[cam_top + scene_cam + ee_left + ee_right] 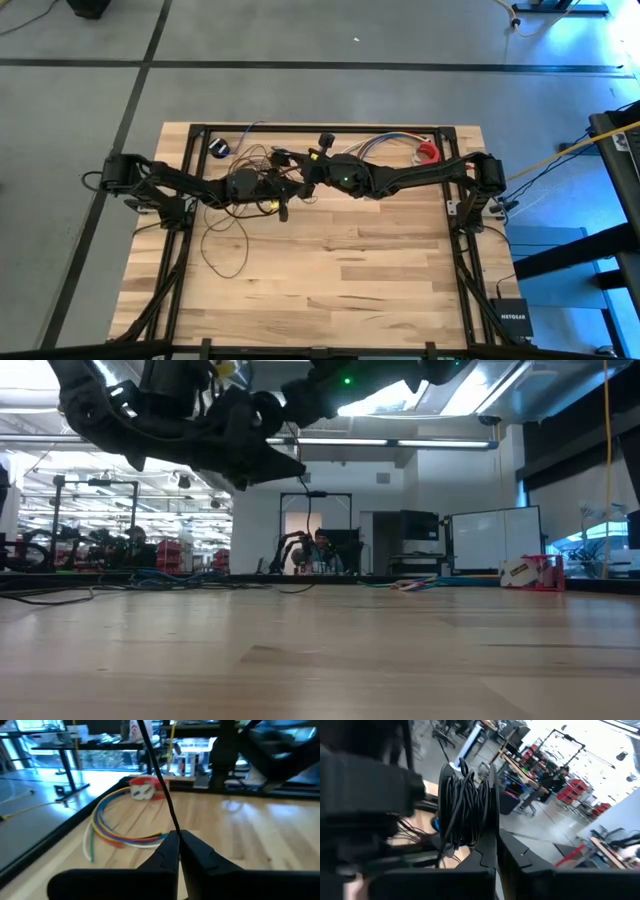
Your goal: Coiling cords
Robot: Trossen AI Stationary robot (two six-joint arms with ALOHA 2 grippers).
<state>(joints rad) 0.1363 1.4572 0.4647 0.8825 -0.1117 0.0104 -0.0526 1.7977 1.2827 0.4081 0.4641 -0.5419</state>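
Here, nearest me, loose loops of the cords trail over the bare boards of the table, left of centre, while both arms meet above its far half. I have the left gripper pinched fully closed on a single strand, which runs up taut from between the tips. The right gripper is also clamped tight, holding a fat bundle of wound turns upright against its fingers. My worry is the slack: if I pull the left strand on round the bundle, the trailing loops could drag, knot together or snag on the frame, and the thin wire might slip out of the closed tips. A hard tug could also pull turns off the bundle and undo the coil. Farther back, the multicoloured wires and a red-and-white tape roll lie on the far right of the table, close enough for a sweeping loop to catch them.
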